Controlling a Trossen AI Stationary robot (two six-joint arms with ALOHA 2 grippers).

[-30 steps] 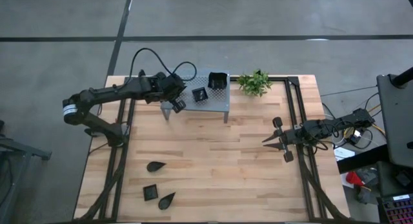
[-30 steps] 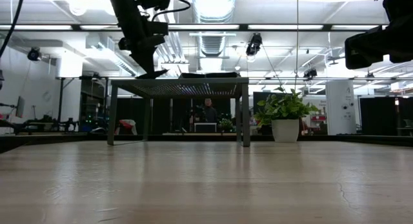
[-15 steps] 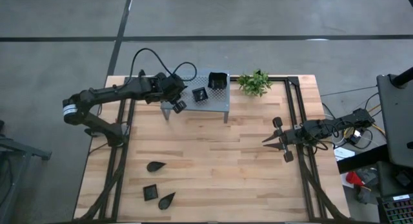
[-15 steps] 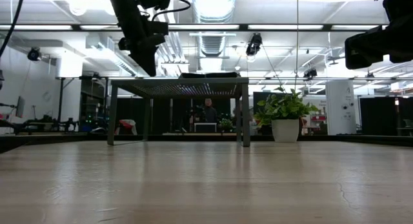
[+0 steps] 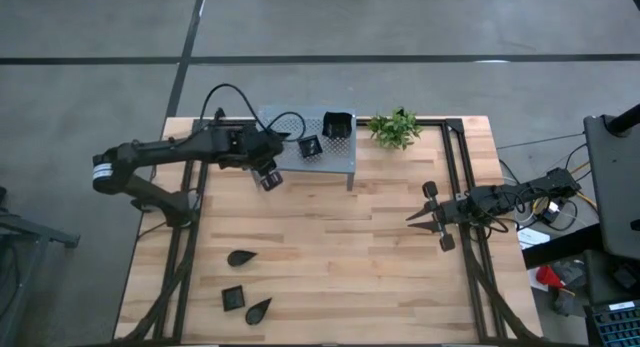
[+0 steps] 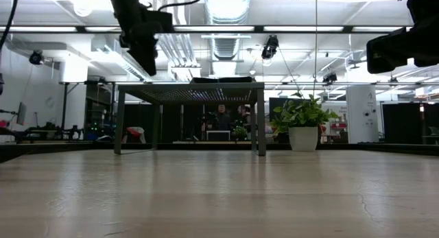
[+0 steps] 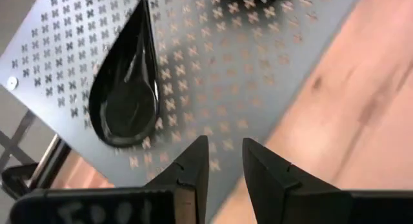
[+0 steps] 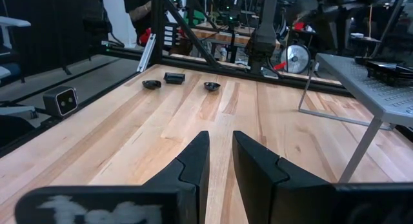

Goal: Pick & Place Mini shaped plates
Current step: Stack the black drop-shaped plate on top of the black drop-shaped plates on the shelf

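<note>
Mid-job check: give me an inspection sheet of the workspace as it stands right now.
Surface: wooden table, mostly bare.
Job's things: teardrop plate and two square plates on the grey shelf; three plates near the table's front left.
Clutter: potted plant.
Tools: left tool open, empty, at the shelf's edge; right tool empty, waiting at the table's right.
Cables: black loops over the left arm.
Surroundings: people beyond the table.
</note>
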